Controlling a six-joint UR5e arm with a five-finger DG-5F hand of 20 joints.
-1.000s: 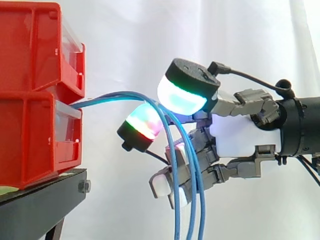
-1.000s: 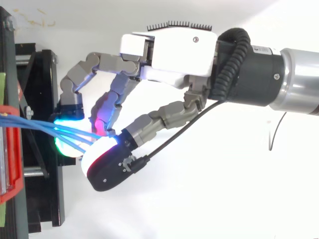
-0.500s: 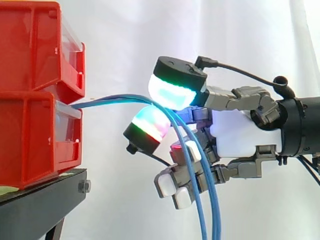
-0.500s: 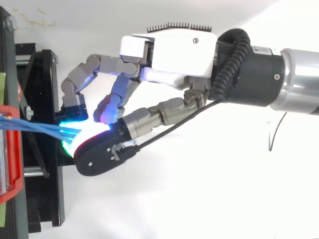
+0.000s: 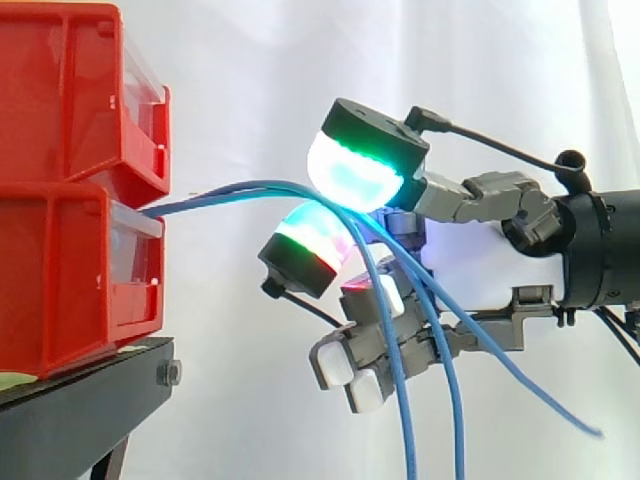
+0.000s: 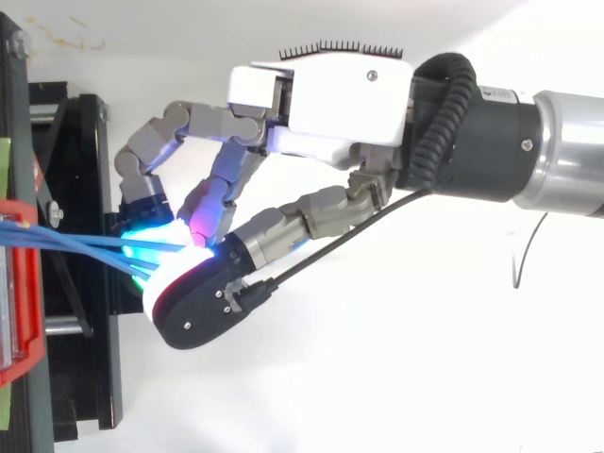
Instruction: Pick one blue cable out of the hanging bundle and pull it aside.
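Currently the hand (image 5: 480, 270) reaches in from the right in the side view, fingers curled and closed around the blue cables (image 5: 225, 192). The bundle leaves the front of the lower red bin (image 5: 60, 280), arcs rightward and passes between two glowing pads. The upper pad (image 5: 352, 172), green-cyan, sits on top of the cables. The lower pad (image 5: 312, 238), cyan over red, sits under them. It reads as a pinch on the bundle, but I cannot tell how many strands are actually clamped. Past the pads the strands split. At least two drop nearly straight down in front of the curled lower fingers (image 5: 335, 368). One outer strand (image 5: 520, 375) slants off down and to the right, well apart from the others, its free end in the air below the wrist. The upper red bin (image 5: 60, 90) is stacked on the lower one, both on the black stand (image 5: 80, 400), with the white curtain (image 5: 250, 70) behind. From above, the strands fan from the bin at the left edge into the glow between the pads, and the black-backed pad covers the contact spot.
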